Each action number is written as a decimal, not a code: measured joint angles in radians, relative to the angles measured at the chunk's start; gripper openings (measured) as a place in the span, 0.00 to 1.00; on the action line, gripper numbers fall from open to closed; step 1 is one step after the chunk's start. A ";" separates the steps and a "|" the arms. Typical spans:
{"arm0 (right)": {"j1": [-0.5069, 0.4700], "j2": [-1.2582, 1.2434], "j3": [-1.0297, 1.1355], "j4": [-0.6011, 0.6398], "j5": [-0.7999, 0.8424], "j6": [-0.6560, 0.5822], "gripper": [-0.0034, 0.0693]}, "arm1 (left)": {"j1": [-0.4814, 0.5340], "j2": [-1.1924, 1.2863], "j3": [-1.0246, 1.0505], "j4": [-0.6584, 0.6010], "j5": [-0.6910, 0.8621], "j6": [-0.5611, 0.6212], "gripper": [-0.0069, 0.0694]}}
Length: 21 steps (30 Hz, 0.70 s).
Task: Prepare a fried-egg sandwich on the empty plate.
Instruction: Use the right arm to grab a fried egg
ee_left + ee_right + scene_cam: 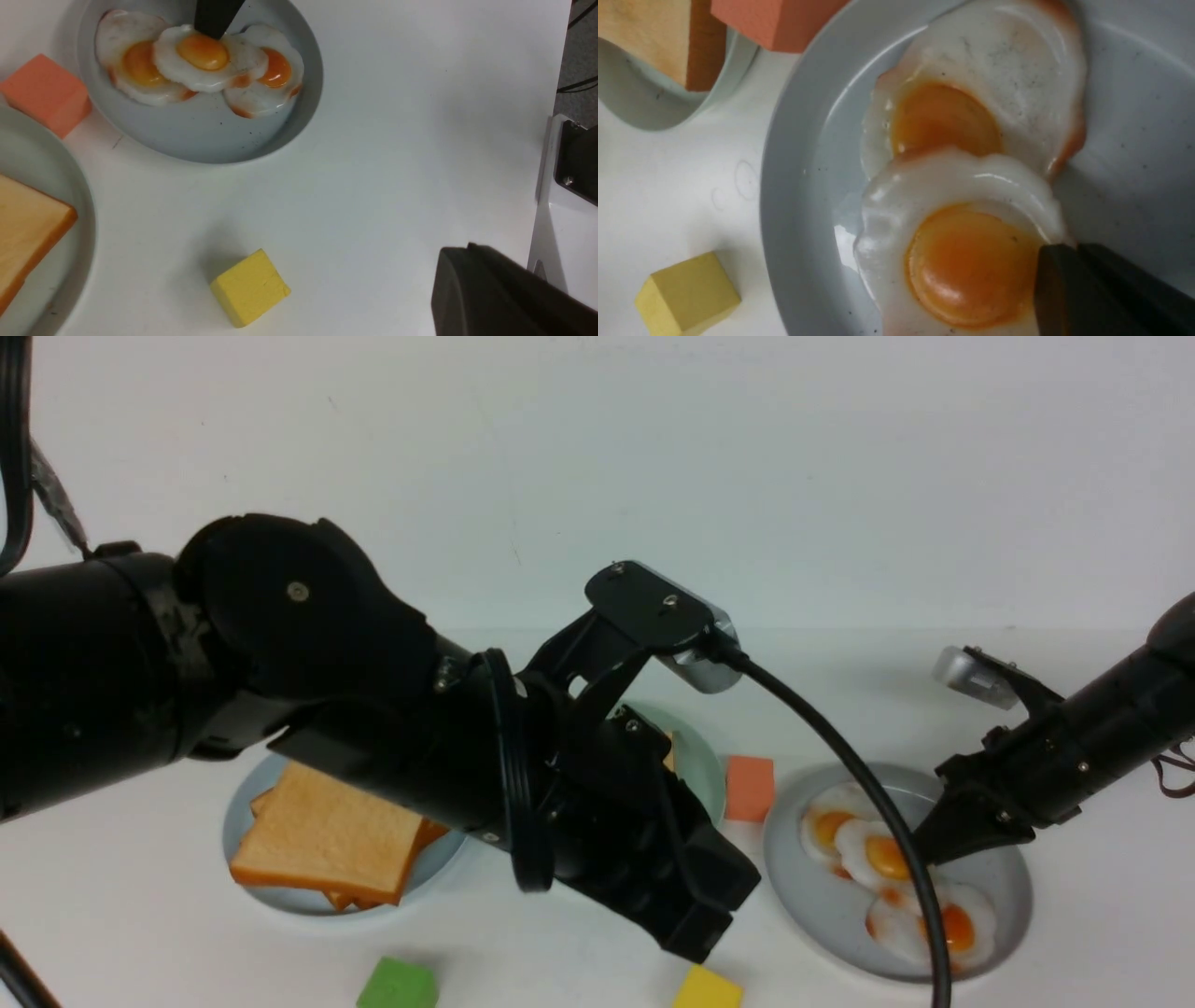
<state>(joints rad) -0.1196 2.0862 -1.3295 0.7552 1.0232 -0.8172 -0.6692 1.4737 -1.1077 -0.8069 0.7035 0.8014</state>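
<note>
The mint-green plate [707, 773] lies mostly hidden behind my left arm, and one toast slice [23, 224] rests on it. Three overlapping fried eggs sit on a grey speckled plate [999, 896]. My right gripper [1057, 247] is down on that plate, shut on the white edge of the middle fried egg [962, 261], right beside its yolk. The front view shows the same grip on this egg [878, 854]. My left gripper [455, 254] is shut and holds nothing. It hovers over bare table in front of the green plate, near a yellow block [250, 287].
Spare toast slices [327, 831] are piled on a pale blue plate [238, 803] at the left. An orange block [750, 787] stands between the green and grey plates. A green block [399, 985] lies near the front edge. My left arm's cable [868, 793] crosses over the egg plate.
</note>
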 joint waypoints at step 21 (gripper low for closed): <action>0.038 -0.068 -0.030 0.056 0.036 0.010 0.08 | 0.006 0.000 0.000 0.065 -0.021 -0.025 0.09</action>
<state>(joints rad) -0.0812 2.0181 -1.3599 0.8116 1.0589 -0.8072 -0.6633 1.4737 -1.1077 -0.7422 0.6821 0.7760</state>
